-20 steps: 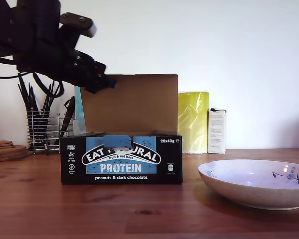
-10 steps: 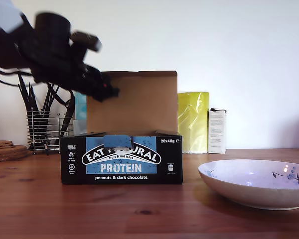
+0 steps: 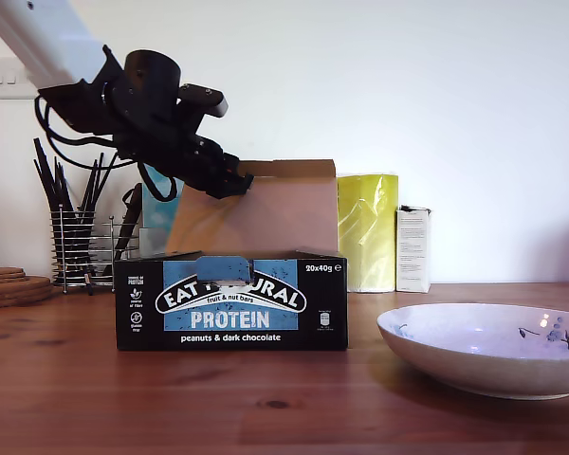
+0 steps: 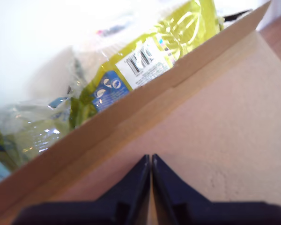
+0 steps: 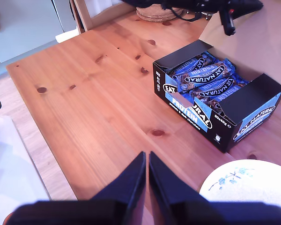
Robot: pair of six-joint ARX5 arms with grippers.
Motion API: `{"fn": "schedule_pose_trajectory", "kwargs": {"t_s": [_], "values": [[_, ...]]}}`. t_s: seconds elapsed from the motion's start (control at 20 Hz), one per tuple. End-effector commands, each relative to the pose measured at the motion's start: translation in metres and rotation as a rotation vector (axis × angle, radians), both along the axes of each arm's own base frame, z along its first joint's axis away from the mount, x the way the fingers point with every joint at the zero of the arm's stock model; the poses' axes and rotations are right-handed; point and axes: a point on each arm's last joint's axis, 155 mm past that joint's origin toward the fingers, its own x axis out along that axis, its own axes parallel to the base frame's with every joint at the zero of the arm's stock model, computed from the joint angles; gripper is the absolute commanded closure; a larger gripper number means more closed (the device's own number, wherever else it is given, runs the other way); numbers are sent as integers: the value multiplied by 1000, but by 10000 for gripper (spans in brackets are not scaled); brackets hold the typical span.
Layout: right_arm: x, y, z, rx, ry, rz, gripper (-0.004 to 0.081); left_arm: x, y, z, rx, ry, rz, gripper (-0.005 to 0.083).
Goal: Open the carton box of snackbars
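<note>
A plain white wall (image 3: 455, 95) rises behind the knotty wooden table (image 3: 171, 398).

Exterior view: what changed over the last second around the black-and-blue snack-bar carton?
My first gripper, shut, moved toward the exterior view's right, pressing the brown cardboard lid further back, so its top edge sits lower. The black-and-blue carton box, white floral bowl and yellow packet stayed put.

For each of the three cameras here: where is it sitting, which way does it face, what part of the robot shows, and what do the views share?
Exterior view: low at table height, facing the carton box front-on; an arm reaches in from that view's upper left to the raised lid.
First wrist view: on my first gripper, jaws together, looking along them at the lid's brown inside.
Second wrist view: on my second gripper, jaws together, high above the table, looking down into the carton box.
Shared: all show the box's lid; the exterior and second wrist views also share the bowl.
</note>
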Motion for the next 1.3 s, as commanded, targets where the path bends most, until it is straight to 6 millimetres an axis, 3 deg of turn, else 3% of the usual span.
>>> {"fn": "schedule_pose_trajectory", "kwargs": {"t_s": [0.0, 0.35, 0.6, 0.8, 1.05, 1.25], "values": [[-1, 2, 4, 10, -8, 9, 783, -1, -3, -59, 37, 124, -15, 795], [0, 3, 2, 6, -3, 10, 783, -24, 1, -118, 72, 357, -36, 796], [0, 3, 2, 6, -2, 11, 783, -38, 5, -134, 63, 460, -58, 797], [0, 3, 2, 7, -4, 9, 783, -32, 1, -111, 45, 427, -62, 797], [7, 1, 6, 15, -20, -19, 783, -53, -4, -71, 17, 447, -122, 797], [27, -12, 15, 42, -49, -122, 783, -71, -5, -40, 3, 438, -158, 797]]}}
